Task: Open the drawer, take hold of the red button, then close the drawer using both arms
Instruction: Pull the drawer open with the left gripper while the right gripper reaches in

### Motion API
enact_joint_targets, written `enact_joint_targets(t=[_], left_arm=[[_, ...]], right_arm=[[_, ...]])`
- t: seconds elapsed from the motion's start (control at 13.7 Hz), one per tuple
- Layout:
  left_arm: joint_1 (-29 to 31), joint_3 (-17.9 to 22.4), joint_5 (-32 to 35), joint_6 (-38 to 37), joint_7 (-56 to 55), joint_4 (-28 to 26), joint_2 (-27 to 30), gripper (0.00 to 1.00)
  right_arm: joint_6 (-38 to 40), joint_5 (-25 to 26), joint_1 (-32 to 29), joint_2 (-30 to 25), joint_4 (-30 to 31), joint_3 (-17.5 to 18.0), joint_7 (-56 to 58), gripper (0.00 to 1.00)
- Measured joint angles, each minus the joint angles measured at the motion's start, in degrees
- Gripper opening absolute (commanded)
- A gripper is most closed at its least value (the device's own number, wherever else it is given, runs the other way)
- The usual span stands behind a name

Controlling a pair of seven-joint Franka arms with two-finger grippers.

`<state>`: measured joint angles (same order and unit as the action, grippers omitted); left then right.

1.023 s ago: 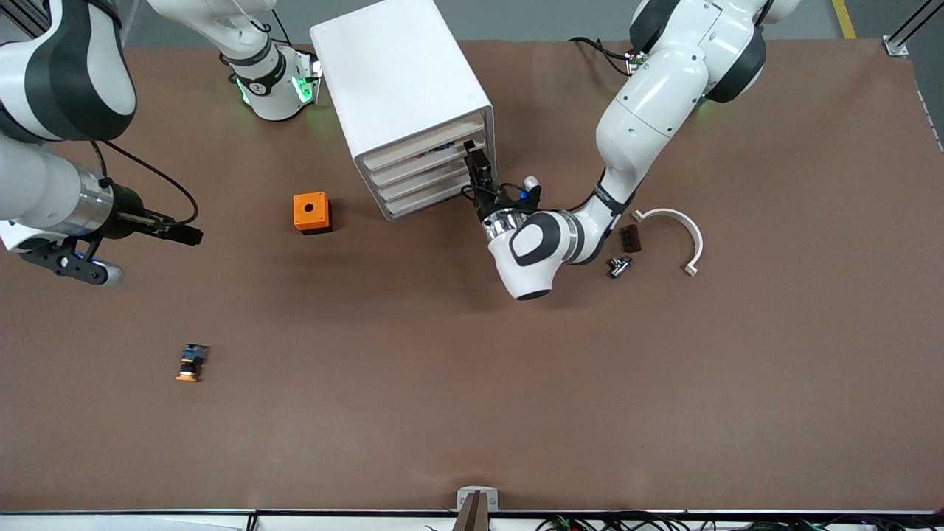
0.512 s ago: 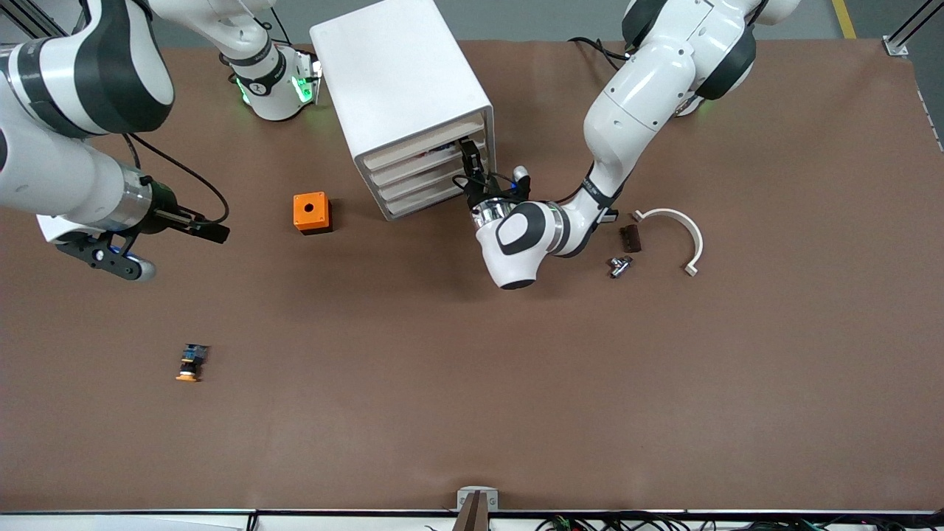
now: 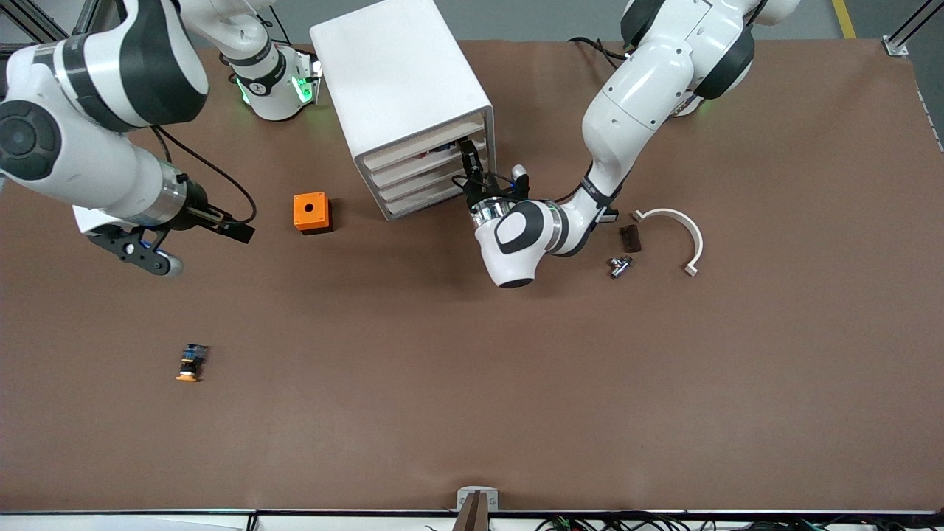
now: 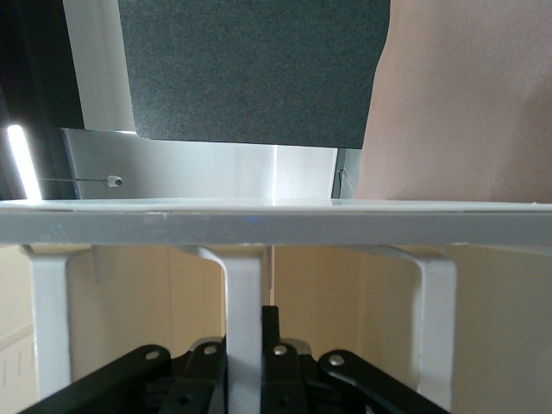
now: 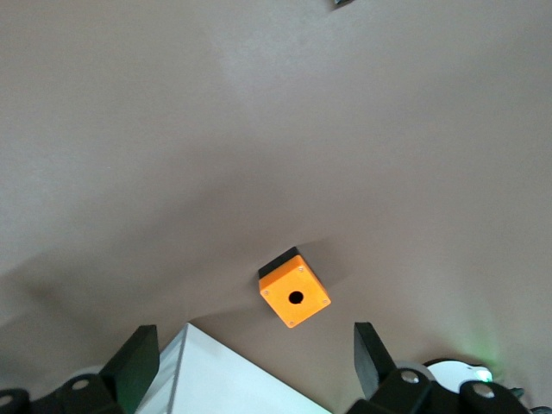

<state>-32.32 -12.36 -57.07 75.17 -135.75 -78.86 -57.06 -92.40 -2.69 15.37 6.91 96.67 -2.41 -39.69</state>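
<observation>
The white cabinet stands at the robots' edge of the table, its four drawers stacked. My left gripper is at the top drawer, at the end toward the left arm. In the left wrist view the left gripper is shut on a white upright rib of the cream drawer front. A small red and bluish spot shows in the top drawer's slot; the red-headed button cannot be made out. My right gripper is open and empty over the table beside the orange cube.
The right wrist view shows the orange cube and a cabinet corner. A button with an orange-yellow head lies nearer the front camera. A white curved piece, a dark block and a small metal part lie beside the left arm.
The right arm has swung its gripper toward the orange cube and the cabinet. The left gripper has moved in against the top drawer's front.
</observation>
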Motion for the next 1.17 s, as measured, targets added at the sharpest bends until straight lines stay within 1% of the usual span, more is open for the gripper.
enact_joint_targets(t=[0.22,0.44,0.73,0.95,1.17], left_arm=[[1.14,0.24,0.0,-0.46,0.0,-0.01,-0.02,0.02],[3.88,0.32,0.0,-0.55,0.0,0.03,-0.03,0.03],[8.03,0.32,-0.12,-0.5,0.0,0.08,-0.05,0.03],[10.01,0.33,-0.32,-0.26,0.0,0.17,-0.07,0.05],[11.72,0.95,-0.77,-0.06,-0.08,0.44,-0.08,0.07]], right_arm=[[-3.0,-1.2,3.14,-0.28,2.15,0.09,-5.66,1.0],[-6.79,-1.72,7.9,-0.58,4.18,0.18,-13.71,1.0],[-10.53,-1.74,14.43,-0.61,4.86,0.29,-24.29,1.0],[-13.61,-1.75,18.97,-0.48,5.3,0.32,-31.46,1.0],[-17.84,-1.75,23.31,0.89,6.21,0.34,-38.37,1.0]])
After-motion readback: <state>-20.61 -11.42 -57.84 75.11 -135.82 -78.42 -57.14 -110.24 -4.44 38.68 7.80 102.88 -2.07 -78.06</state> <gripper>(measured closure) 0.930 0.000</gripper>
